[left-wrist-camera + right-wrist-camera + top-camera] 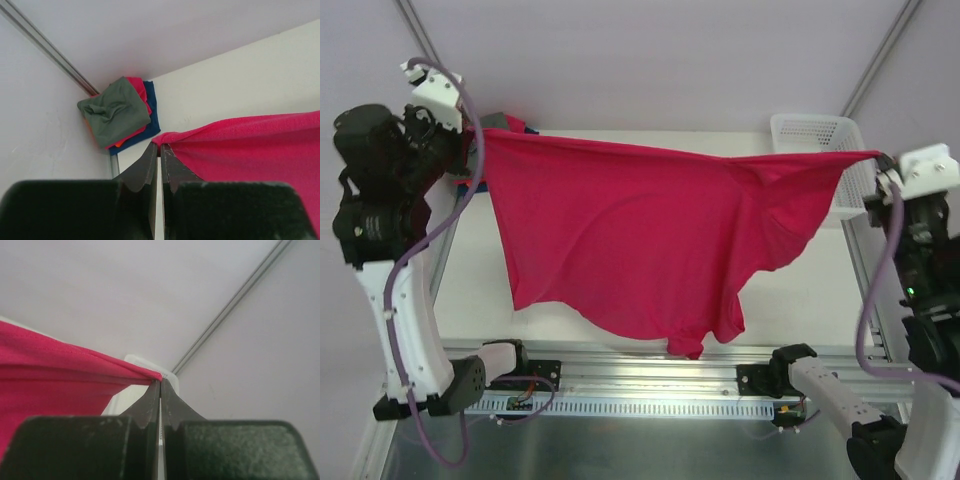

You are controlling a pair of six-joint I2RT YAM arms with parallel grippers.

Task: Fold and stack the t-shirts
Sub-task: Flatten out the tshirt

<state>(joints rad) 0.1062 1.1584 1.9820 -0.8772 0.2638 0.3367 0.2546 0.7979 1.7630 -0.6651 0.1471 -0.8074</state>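
White surface (805, 290) lies under the red shirt (630, 230), which hangs stretched and unfolded. My right claw (160, 382), just beside the basket (815, 130), is clenched on one corner. My left claw (159, 147), well apart from the basket, pinches the other. Across from the basket, a folded grey-green shirt (115, 112) tops a dark blue one (151, 107). I judge that stack partly done, with this shirt's folding all left.

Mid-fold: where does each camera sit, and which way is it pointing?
Top external: above and behind the bases, looking down at the table; left arm and right arm show, the red t-shirt stretched between them.
Left wrist: looks along the shut left jaws, pinching a shirt corner, toward the folded stack in the far corner.
Right wrist: looks along the shut right jaws, on the other corner, toward the wall and white basket.
All three share the red t-shirt.
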